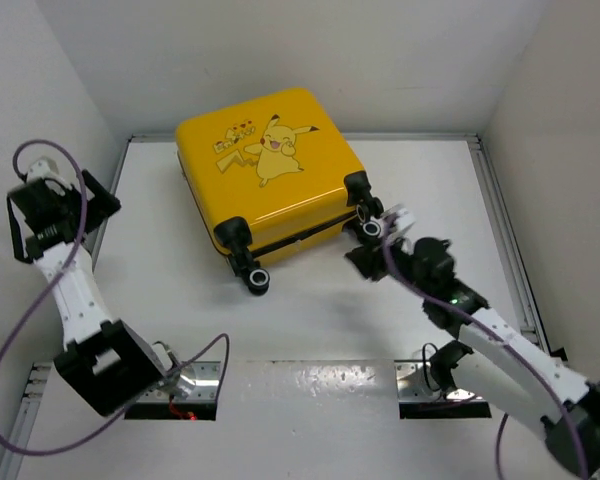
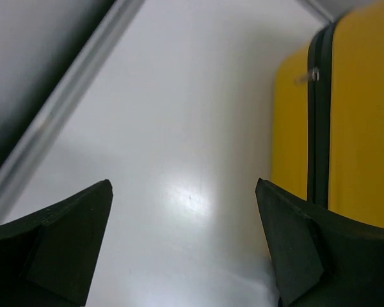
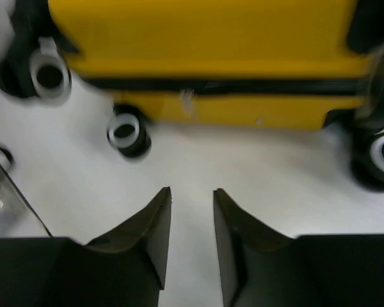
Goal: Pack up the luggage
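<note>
The luggage is a yellow hard-shell suitcase with a Pikachu cartoon. It lies flat and closed at the back middle of the white table, its black wheels toward me. My right gripper is by its near right wheel. In the right wrist view the gripper has a narrow gap, holds nothing, and points at the suitcase side and its black zipper seam. My left gripper is at the far left, wide open and empty, with the suitcase to its right.
White walls enclose the table on three sides. A metal rail runs along the table's left edge and another along the right edge. The arm bases sit on a shiny plate at the near edge.
</note>
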`<state>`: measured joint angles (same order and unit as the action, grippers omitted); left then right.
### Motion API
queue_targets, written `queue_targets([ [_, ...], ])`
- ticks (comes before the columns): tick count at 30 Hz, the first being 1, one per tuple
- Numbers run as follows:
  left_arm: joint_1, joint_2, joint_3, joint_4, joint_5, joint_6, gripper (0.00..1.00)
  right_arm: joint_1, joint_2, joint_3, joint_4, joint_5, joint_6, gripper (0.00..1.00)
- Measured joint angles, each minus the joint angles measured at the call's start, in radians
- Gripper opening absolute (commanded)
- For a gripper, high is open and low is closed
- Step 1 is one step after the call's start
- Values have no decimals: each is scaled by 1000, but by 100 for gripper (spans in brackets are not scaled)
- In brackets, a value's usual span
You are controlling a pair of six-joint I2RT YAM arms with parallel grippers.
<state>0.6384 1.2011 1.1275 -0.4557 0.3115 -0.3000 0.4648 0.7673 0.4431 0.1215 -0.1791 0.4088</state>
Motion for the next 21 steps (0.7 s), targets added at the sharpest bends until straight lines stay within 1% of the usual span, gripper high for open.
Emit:
queue_targets([
  [1, 3, -57, -57, -14, -9, 0, 100, 124, 29, -15, 3, 71, -11, 40],
  [2, 1, -102, -93, -31, -13, 3, 100, 203, 59, -31, 4, 127, -20, 40],
  [3, -8, -146, -122, -40, -17, 7, 100, 274, 91, -46, 5, 210, -34, 40],
  [5, -27, -217, -145, -49, -21, 14, 100, 373, 160, -60, 9, 331, -53, 44],
  [7, -37, -264, -145, -38, -21, 24, 100, 496, 257, -58, 51, 471, -65, 42],
  [8, -37, -278, -145, -32, -24, 26, 100, 541, 298, -48, 53, 513, -60, 38],
  [11, -27, -285, -151, -21, -24, 26, 100, 614, 441, 38, 48, 613, -28, 37],
  [13, -14, -273, -161, -23, -21, 26, 100, 639, 535, 124, 49, 656, -11, 34],
  [14, -6, -265, -166, -24, -20, 26, 100, 647, 570, 163, 47, 674, -2, 33],
  [15, 0, -259, -170, -26, -20, 26, 100, 653, 607, 209, 41, 697, 8, 28],
  [19, 10, -253, -187, -28, -17, 27, 100, 657, 724, 350, 26, 772, 66, 25],
  [20, 13, -253, -188, -26, -15, 29, 100, 655, 750, 379, 22, 777, 80, 28],
  [21, 17, -254, -189, -23, -15, 31, 100, 653, 772, 403, 18, 781, 98, 41],
])
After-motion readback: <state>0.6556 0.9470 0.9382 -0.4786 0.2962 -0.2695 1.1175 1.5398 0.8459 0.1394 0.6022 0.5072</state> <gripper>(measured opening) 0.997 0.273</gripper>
